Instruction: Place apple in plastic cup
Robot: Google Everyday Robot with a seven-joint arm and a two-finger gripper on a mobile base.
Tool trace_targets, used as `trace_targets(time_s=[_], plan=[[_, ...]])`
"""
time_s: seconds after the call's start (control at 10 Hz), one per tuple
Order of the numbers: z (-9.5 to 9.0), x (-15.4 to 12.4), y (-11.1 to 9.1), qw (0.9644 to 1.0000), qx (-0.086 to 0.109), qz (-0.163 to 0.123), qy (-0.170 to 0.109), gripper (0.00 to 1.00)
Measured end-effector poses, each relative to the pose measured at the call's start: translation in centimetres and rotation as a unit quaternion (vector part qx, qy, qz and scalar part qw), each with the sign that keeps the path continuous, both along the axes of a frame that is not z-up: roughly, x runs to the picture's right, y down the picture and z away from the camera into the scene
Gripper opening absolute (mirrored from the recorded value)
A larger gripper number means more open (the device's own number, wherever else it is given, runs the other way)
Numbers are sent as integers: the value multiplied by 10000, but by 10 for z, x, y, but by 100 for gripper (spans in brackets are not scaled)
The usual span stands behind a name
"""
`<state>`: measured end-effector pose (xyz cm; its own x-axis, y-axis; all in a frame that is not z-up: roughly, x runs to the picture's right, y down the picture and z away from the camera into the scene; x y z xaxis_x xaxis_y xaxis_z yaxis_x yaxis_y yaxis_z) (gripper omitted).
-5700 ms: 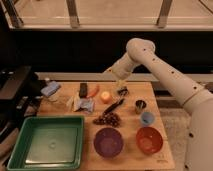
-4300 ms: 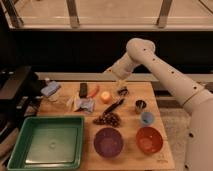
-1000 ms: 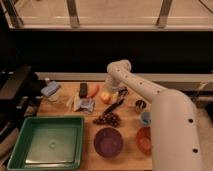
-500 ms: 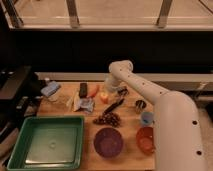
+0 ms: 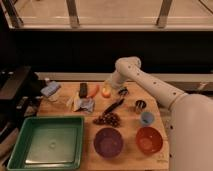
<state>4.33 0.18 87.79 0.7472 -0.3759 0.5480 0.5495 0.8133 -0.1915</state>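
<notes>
I have the gripper [image 5: 108, 85] low over the far middle of the wooden counter [image 5: 65, 107], right at the small round yellow-orange apple [image 5: 106, 92]. The apple is at the gripper's tip, off the counter. I cannot tell whether the gripper is spread or closed. An elongated orange-red carrot-like piece [image 5: 93, 90] lies just left of the apple. The small light-blue plastic cup [image 5: 146, 118] stands well apart to the near right, between a dark metallic cup [image 5: 141, 104] and an orange bowl [image 5: 149, 140].
</notes>
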Motion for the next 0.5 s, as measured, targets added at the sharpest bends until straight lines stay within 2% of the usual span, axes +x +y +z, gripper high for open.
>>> trace_targets(time_s=[0.3, 0.5], plan=[[-40, 17, -9, 9998, 193, 38, 21, 0], [-65, 37, 5, 9996, 202, 122, 154, 0]])
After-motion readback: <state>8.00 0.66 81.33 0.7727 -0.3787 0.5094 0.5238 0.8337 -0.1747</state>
